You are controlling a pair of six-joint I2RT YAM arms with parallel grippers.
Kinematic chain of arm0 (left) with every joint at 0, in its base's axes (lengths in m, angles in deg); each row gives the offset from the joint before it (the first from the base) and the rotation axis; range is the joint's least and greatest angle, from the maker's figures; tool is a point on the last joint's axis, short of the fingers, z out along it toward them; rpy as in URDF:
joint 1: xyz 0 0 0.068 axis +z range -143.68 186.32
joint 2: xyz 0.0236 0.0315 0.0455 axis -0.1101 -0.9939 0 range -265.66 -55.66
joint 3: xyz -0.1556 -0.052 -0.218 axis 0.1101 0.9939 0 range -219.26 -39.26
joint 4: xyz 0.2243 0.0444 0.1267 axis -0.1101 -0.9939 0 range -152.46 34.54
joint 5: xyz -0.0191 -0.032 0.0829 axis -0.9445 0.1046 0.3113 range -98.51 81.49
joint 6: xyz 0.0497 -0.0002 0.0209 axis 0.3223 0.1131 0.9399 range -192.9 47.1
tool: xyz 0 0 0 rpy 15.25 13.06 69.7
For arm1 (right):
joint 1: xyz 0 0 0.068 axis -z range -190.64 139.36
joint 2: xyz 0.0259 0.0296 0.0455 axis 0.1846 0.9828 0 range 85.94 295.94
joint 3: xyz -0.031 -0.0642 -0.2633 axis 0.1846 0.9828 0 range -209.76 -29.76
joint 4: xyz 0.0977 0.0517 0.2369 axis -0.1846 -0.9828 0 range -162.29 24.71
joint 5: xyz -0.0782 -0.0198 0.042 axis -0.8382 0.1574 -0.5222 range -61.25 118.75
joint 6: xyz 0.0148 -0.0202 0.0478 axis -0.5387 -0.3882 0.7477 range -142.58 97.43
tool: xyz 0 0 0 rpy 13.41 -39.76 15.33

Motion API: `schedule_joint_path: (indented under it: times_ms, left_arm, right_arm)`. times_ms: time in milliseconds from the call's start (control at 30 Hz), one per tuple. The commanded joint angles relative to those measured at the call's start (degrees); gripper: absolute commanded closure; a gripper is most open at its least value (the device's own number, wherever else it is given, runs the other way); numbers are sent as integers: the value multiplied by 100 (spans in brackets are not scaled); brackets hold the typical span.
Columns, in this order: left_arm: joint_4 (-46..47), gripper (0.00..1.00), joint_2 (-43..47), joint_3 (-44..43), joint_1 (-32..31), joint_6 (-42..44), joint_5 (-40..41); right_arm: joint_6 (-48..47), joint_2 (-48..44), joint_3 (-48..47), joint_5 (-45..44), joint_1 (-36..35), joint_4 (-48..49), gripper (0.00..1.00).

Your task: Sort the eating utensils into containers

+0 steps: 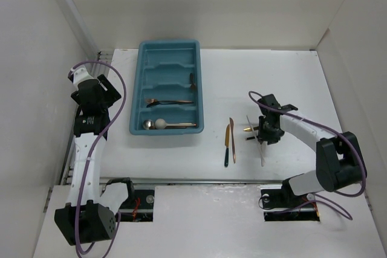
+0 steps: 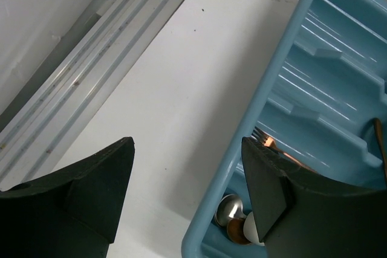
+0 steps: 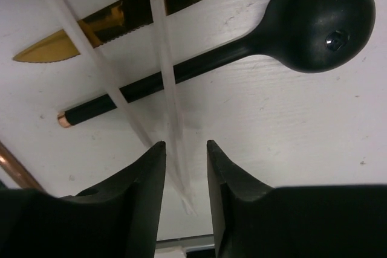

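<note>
The teal tray (image 1: 140, 89) holds spoons (image 1: 158, 124) in its nearest compartment and a copper fork (image 1: 169, 101) in the one behind. My left gripper (image 1: 100, 92) hovers open beside the tray's left rim (image 2: 266, 107), nothing between its fingers (image 2: 187, 141); the fork (image 2: 266, 142) and a silver spoon bowl (image 2: 230, 206) show beneath. My right gripper (image 1: 264, 134) is low over two crossed white sticks (image 3: 166, 83). Its jaws (image 3: 186, 144) stand narrowly apart with the sticks' ends between them and a gap still visible. A gold knife (image 3: 109, 25) and a black spoon (image 3: 314, 19) lie under the sticks.
A dark-handled knife (image 1: 227, 143) and a copper knife (image 1: 233, 140) lie side by side on the white table between the tray and my right gripper. White walls close in the table on the left, back and right.
</note>
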Motion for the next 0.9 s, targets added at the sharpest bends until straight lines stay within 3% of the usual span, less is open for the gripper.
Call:
schedule_joint_path:
  times_ms: [0, 300, 667, 733, 867]
  left_arm:
    - [210, 31, 163, 21, 33, -75, -23]
    - [158, 31, 163, 21, 33, -75, -23]
    - [210, 31, 163, 21, 33, -75, 29]
    - [210, 31, 163, 21, 33, -75, 29]
    - [210, 31, 163, 21, 33, -75, 29]
  right_arm:
    - [91, 119, -180, -270, 62, 129, 64]
    - [275, -321, -338, -577, 115, -29, 65]
    - [39, 566, -83, 205, 115, 613, 72]
    - [-14, 672, -83, 258, 115, 666, 77]
    - [-85, 760, -258, -31, 115, 465, 100]
